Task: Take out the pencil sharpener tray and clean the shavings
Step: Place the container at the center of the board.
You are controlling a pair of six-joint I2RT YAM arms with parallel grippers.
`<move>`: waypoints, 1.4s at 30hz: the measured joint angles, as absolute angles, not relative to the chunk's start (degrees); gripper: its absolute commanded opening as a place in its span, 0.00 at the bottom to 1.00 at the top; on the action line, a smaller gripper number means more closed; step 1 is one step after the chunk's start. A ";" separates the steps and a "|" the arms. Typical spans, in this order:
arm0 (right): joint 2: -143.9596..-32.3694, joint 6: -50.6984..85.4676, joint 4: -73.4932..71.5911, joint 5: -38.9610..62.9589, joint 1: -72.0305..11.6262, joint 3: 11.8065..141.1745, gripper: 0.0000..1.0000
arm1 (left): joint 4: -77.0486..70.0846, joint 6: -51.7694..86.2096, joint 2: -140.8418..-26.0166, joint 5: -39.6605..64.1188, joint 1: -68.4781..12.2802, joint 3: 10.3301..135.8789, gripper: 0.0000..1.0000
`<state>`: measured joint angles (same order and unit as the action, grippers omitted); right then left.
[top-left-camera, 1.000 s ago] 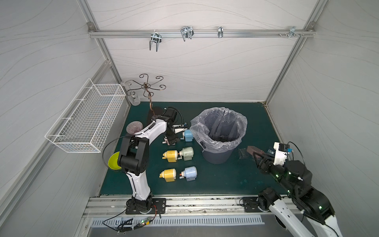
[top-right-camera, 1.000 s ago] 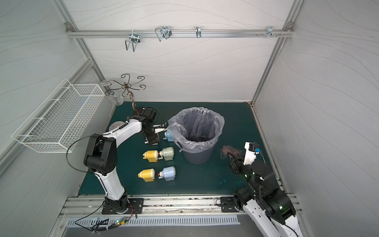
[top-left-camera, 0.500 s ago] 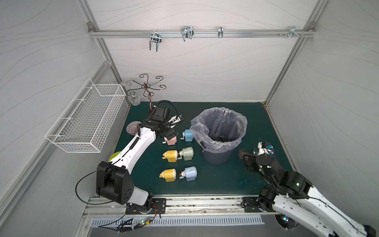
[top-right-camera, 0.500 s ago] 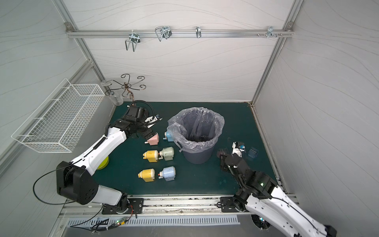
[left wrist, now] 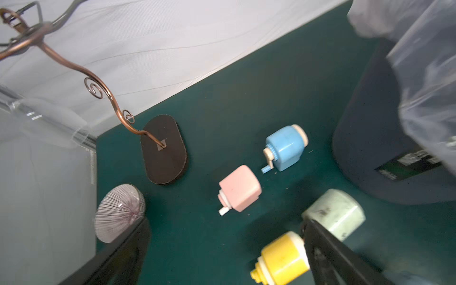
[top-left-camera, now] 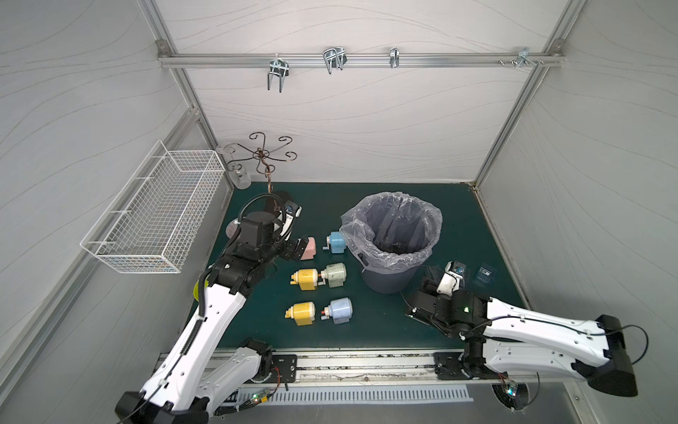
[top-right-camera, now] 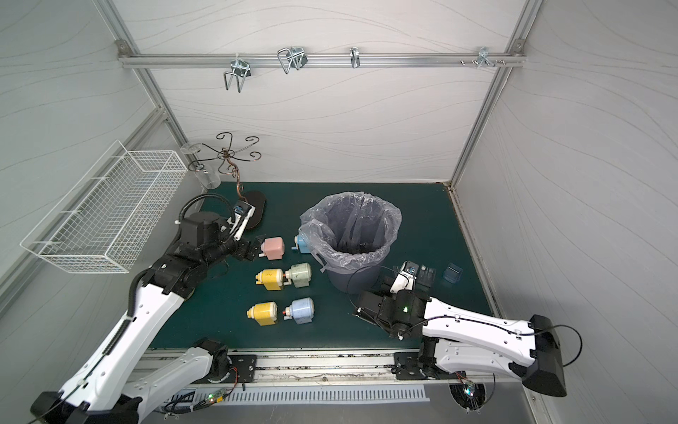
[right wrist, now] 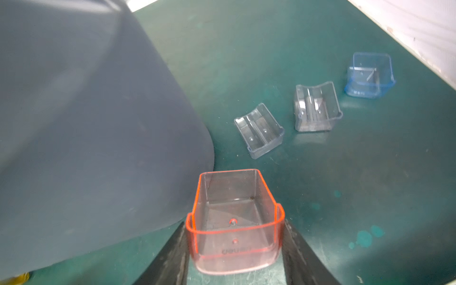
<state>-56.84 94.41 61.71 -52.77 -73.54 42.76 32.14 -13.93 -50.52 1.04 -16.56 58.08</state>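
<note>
the right pincer (right wrist: pixel 234 237) is clenched on the pink tray (right wrist: pixel 234 209), one black finger pressed against each long side wall near the wider, lipped end. the tray is level with its open top facing up. its long axis runs straight out from the pincer, in line with the fingers. the narrower end points away from the wrist toward two clear trays (right wrist: pixel 259 130) (right wrist: pixel 317 108) and a blue tray (right wrist: pixel 369 76) that lie apart on the green counter (top-left-camera: pixel 458 220). the tray is just beside the dark wall of the bin (top-left-camera: pixel 389 282). from the frames i cannot tell whether it is touching the counter or just above it. in both top views this spot is at the lower right of the bin, right of the frame's centre, with the right arm (top-left-camera: pixel 532 326) reaching in from the lower right corner.

dark crumbs that look like the shavings (top-left-camera: pixel 396 246) lie at the bottom of the bin, inside its clear liner.

the left pincer (top-right-camera: pixel 257 249) is released, fingers spread wide, left of centre in both top views. it is just beside the crank end of the pink sharpener (top-right-camera: pixel 273 248) and does not touch it. that sharpener lies on its side, and a blue sharpener (left wrist: pixel 286 148) sits between it and the bin. a yellow sharpener (top-left-camera: pixel 305 279) and a green sharpener (top-left-camera: pixel 335 274) lie end to end below them. another yellow one (top-left-camera: pixel 301 312) and a pale blue one (top-left-camera: pixel 339 310) lie nearer the frame's lower edge.
</note>
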 measured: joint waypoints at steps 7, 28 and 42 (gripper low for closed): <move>-67.05 107.18 61.80 -59.31 -80.55 41.89 0.00 | 34.72 -5.32 -41.56 6.02 -16.56 55.29 1.00; -84.95 119.04 52.23 -56.14 -82.11 34.30 0.08 | 44.73 3.40 -33.95 5.17 -16.56 53.30 1.00; -84.82 119.04 48.53 -50.85 -80.12 38.44 0.75 | 47.53 1.19 -34.13 4.73 -16.56 53.30 1.00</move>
